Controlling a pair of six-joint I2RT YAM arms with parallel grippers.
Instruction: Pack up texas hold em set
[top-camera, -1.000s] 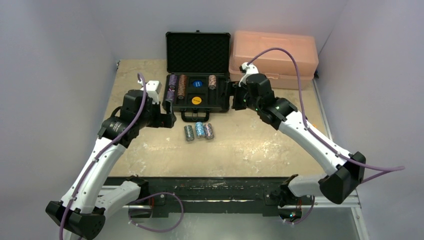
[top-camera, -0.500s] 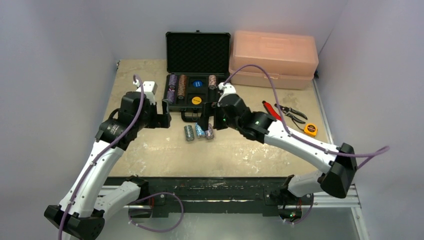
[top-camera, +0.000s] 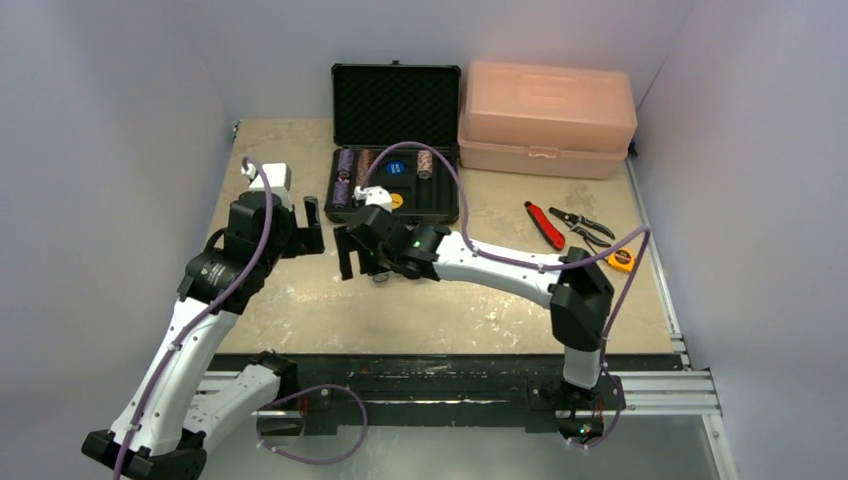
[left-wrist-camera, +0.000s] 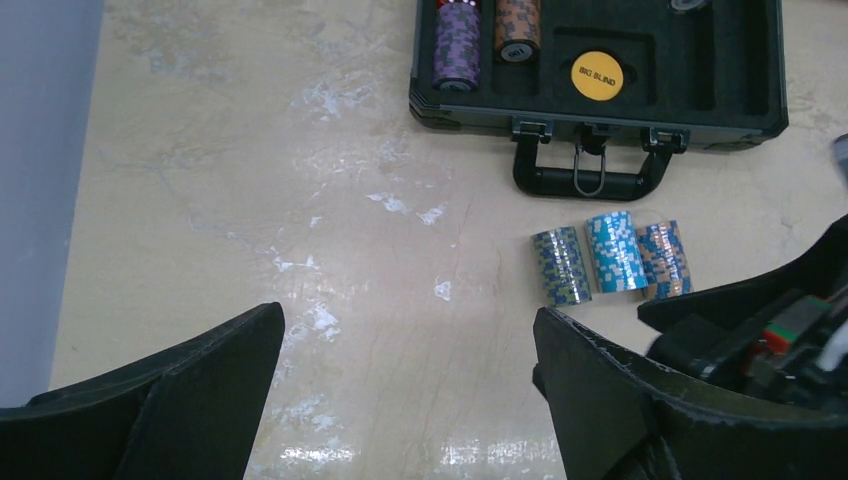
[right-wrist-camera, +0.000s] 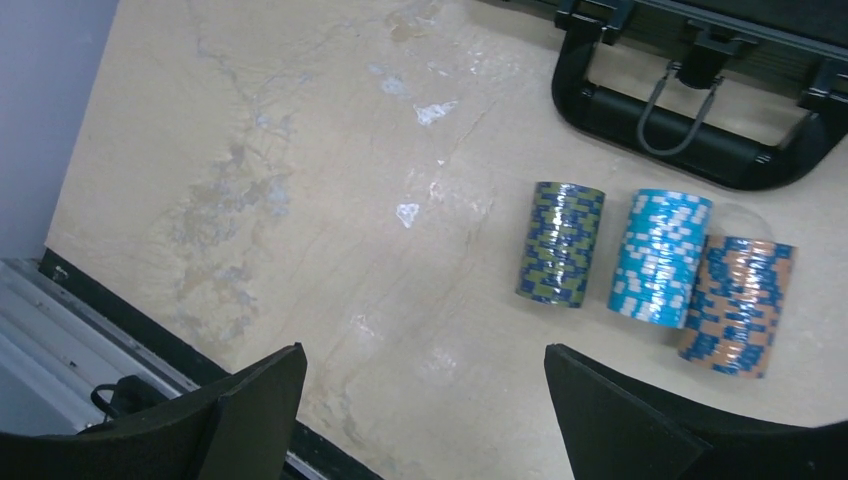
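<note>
Chip stacks (right-wrist-camera: 660, 258) look dense, roll-prone (discs could splay); pinch across flat ends. Right tool (right-wrist-camera: 425, 405) and left tool (left-wrist-camera: 405, 395) gape wide, empty.

Case (left-wrist-camera: 680, 60) partly beyond top edge

The beige, scuffed table (top-camera: 480, 300) carries a scatter of kit. At its 12 o'clock edge sits the open black case (top-camera: 397, 105), lid up, handle (left-wrist-camera: 545, 184) pointing to 6 o'clock. Right beside the case, at 1 o'clock, is a shut pink toolbox (top-camera: 545, 118). Just off the handle, three chip stacks lie on their sides in a row: green-and-blue stack (right-wrist-camera: 561, 243), light blue stack (right-wrist-camera: 658, 258) and orange-and-blue stack (right-wrist-camera: 740, 305), the last two touching. Out at 3 o'clock lie a red utility knife, black-handled pliers (top-camera: 580, 222) just beside it, and a yellow tape measure (top-camera: 622, 260) towards 4 o'clock
</note>
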